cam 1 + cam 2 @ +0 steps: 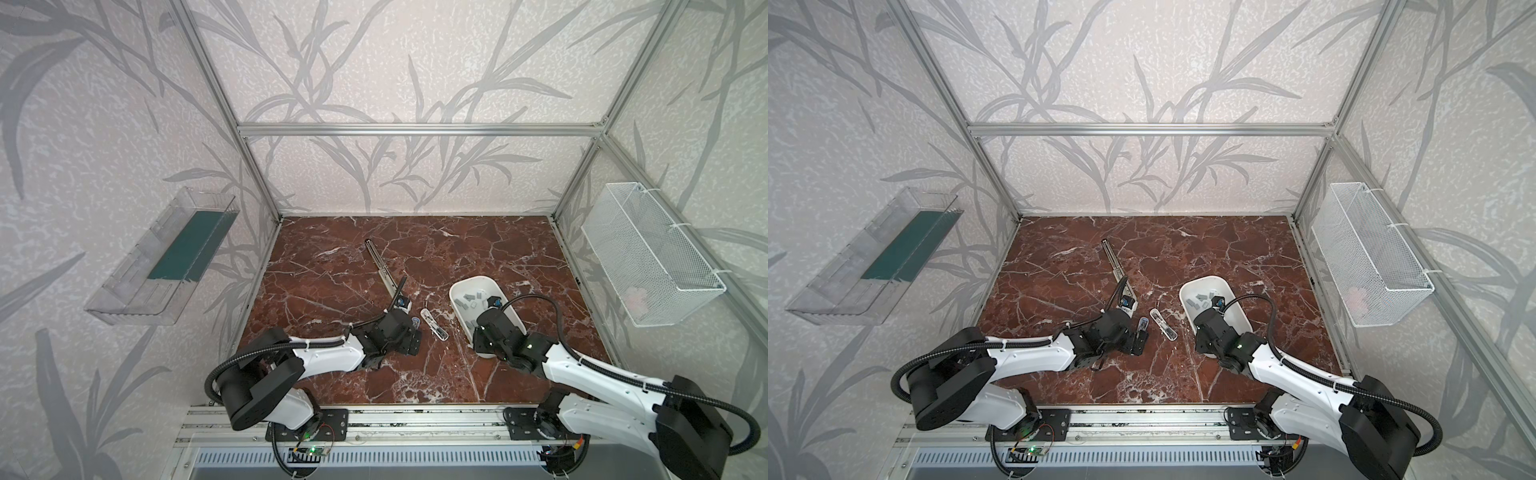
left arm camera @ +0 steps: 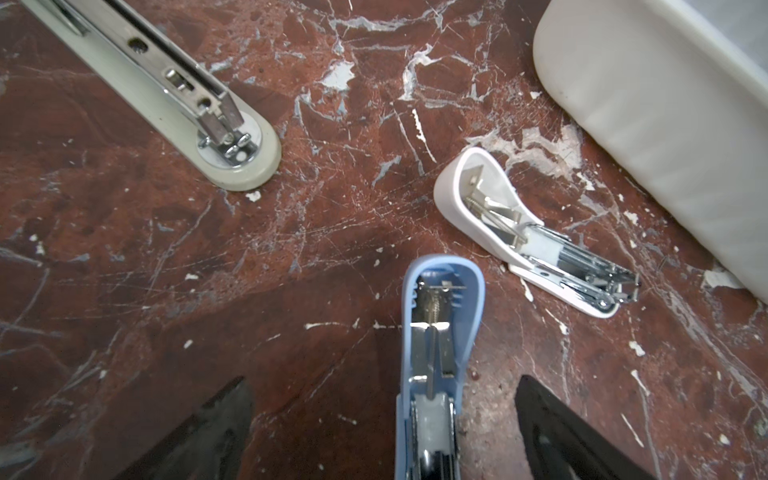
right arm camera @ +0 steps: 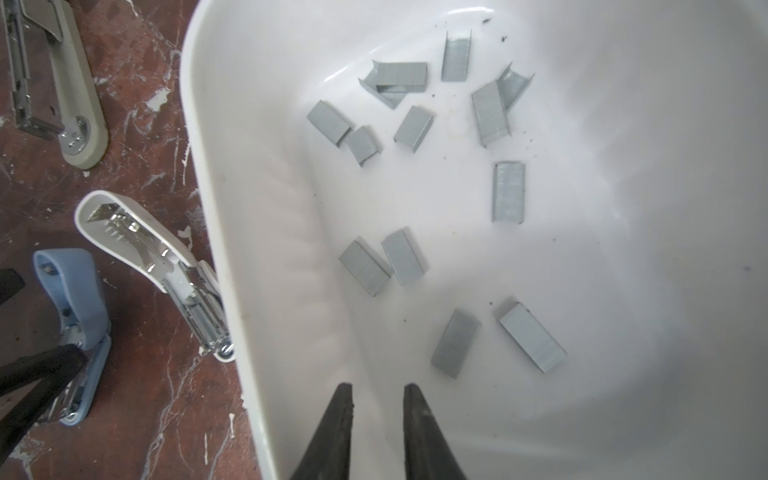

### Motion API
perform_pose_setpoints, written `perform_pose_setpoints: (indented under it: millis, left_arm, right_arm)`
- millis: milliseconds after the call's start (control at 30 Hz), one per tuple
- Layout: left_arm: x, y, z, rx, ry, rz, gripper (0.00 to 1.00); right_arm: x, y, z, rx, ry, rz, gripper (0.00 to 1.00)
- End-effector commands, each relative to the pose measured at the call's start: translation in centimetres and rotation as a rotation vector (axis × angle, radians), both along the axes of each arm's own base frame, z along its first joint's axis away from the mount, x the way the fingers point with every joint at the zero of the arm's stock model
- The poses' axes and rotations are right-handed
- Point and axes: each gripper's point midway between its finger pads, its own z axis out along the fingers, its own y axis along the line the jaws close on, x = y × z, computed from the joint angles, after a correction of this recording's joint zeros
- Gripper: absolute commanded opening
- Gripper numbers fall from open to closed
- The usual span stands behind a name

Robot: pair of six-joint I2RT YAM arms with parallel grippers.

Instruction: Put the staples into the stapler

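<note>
Several short grey staples [image 3: 508, 191] lie loose on the floor of a white tub [image 3: 249, 208]; in a top view the tub [image 1: 457, 291] stands right of centre. My right gripper [image 3: 377, 387] hangs inside the tub near its wall. It is open by a narrow gap, with nothing between its fingers and clear of the staples. A small blue stapler [image 2: 440, 332] lies flipped open on the marble. My left gripper [image 2: 383, 381] is wide open with its fingers either side of it, not touching. A white stapler [image 2: 528, 241], also open, lies between the blue one and the tub.
A long beige stapler [image 1: 380, 266] lies open toward the back of the table. A clear plastic tray [image 1: 162, 262] hangs on the left wall and a white wire basket [image 1: 648, 253] on the right wall. Aluminium posts frame the table.
</note>
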Motion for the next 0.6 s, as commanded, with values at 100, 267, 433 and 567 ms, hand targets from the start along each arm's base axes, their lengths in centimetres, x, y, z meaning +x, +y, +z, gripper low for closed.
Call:
perform_pose_setpoints:
  millis: [100, 267, 433, 567]
  left_arm:
    - [1.7, 0.4, 0.2, 0.056, -0.045, 0.066, 0.9]
    - [2.6, 1.3, 0.4, 0.088, -0.072, 0.143, 0.85]
    - [3.2, 1.3, 0.5, 0.114, -0.08, 0.156, 0.83]
    - [3.3, 0.9, 0.7, 0.112, -0.076, 0.15, 0.83]
  right_arm:
    - [0.5, 1.4, 0.8, 0.038, -0.026, 0.006, 0.23]
    - [0.4, 1.9, 1.1, 0.062, -0.038, 0.01, 0.23]
    - [0.4, 2.3, 1.2, 0.08, -0.048, 0.011, 0.23]
    - [0.5, 2.3, 1.3, 0.077, -0.052, 0.008, 0.23]
